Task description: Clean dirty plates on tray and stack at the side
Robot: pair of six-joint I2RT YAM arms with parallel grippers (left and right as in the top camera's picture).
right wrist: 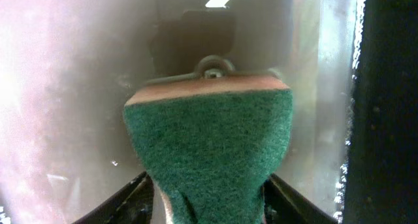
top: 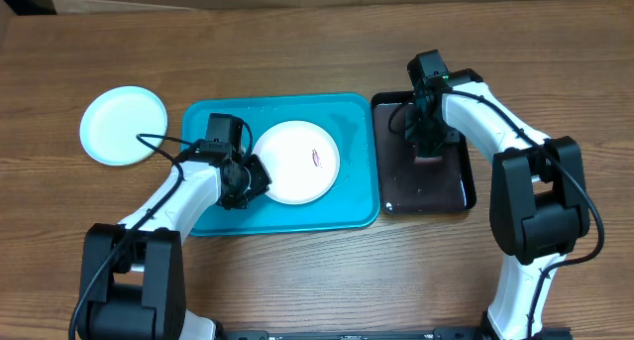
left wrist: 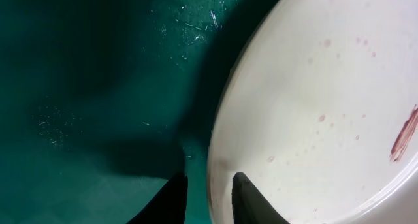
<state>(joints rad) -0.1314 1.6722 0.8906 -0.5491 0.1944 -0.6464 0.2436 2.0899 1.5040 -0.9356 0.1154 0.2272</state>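
Observation:
A white plate [top: 295, 162] with a brown-red smear [top: 317, 159] lies in the turquoise tray [top: 297, 216]. My left gripper [top: 248, 179] is at the plate's left edge. In the left wrist view its fingers straddle the rim of the plate [left wrist: 313, 106], one outside over the tray [left wrist: 98, 87] and one on the plate's face, but the left gripper [left wrist: 210, 178] is part open, not shut on the rim. A light-blue-rimmed plate [top: 124, 125] lies on the table to the left. My right gripper [top: 426, 147] hangs over the black tray, shut on a green sponge [right wrist: 209, 132] that is pinched between its fingers [right wrist: 208, 185].
The glossy black tray [top: 426, 191] stands right beside the turquoise tray, wet and reflective in the right wrist view [right wrist: 65, 87]. Water droplets speckle the turquoise tray's floor [left wrist: 189, 18]. Bare wooden table [top: 317, 43] lies behind both trays.

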